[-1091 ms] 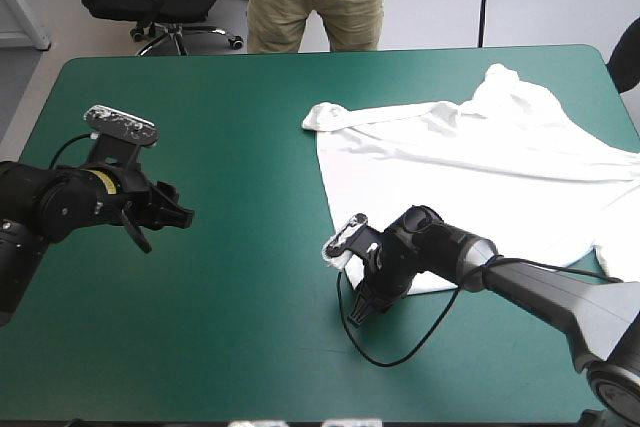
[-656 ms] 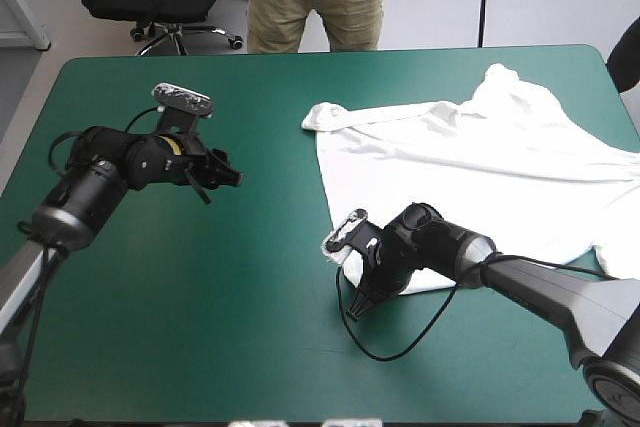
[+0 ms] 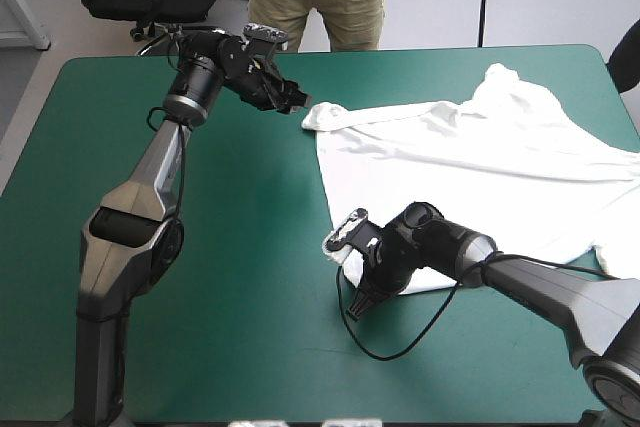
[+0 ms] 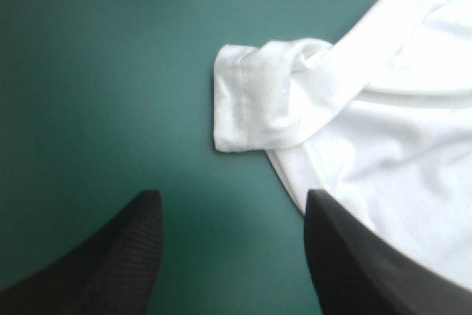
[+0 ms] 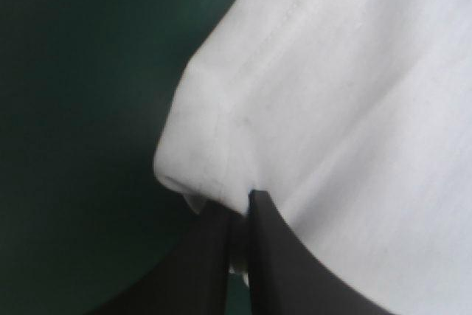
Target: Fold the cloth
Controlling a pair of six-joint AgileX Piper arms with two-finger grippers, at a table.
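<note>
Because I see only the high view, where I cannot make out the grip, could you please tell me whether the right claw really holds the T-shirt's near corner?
Observer: Yes; the right wrist view shows the right claw shut on the hemmed corner of the white short-sleeved cloth T-shirt.
Operator: Thank you. Is the left claw open yet?
Observer: Yes; in the left wrist view the left claw stands open, and the folded-over hem corner lies ahead of it, not between its fingers.

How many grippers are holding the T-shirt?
1. The right gripper is shut on the T-shirt's near left corner; the left gripper is open just short of the far hem corner.
</note>
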